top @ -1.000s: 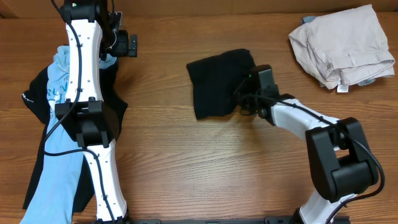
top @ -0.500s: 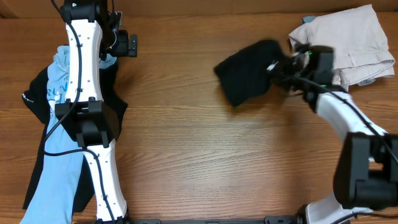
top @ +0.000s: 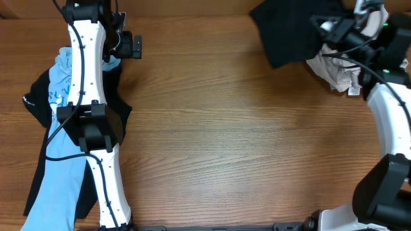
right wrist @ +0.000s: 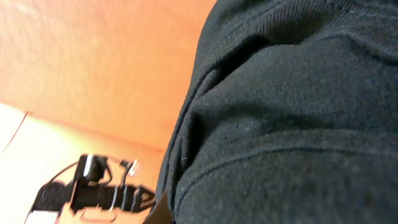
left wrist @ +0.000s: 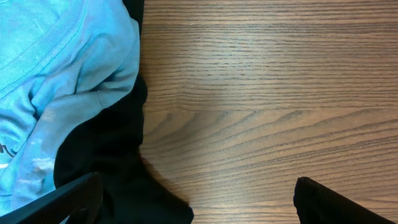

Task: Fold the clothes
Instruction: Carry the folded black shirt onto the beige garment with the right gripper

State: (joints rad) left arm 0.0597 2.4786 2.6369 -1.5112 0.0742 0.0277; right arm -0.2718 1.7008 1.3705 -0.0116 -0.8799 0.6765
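Black garment [top: 282,31] bunched, creased, pinched in right tool [top: 319,27]. Left tool [left wrist: 199,202] spread beside light blue tee [left wrist: 56,74]. Wood-grain tabletop [top: 225,128].

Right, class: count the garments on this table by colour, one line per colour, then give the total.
Black: 2, the folded black garment and the black shirt
Light blue: 1, the light blue tee
Beige: 1, the beige garment
Blue: 1, the blue garment under the beige one
Total: 5

Robot lab bench: wood-grain table [top: 225,141], mounted left arm [top: 83,64], right arm [top: 385,119].
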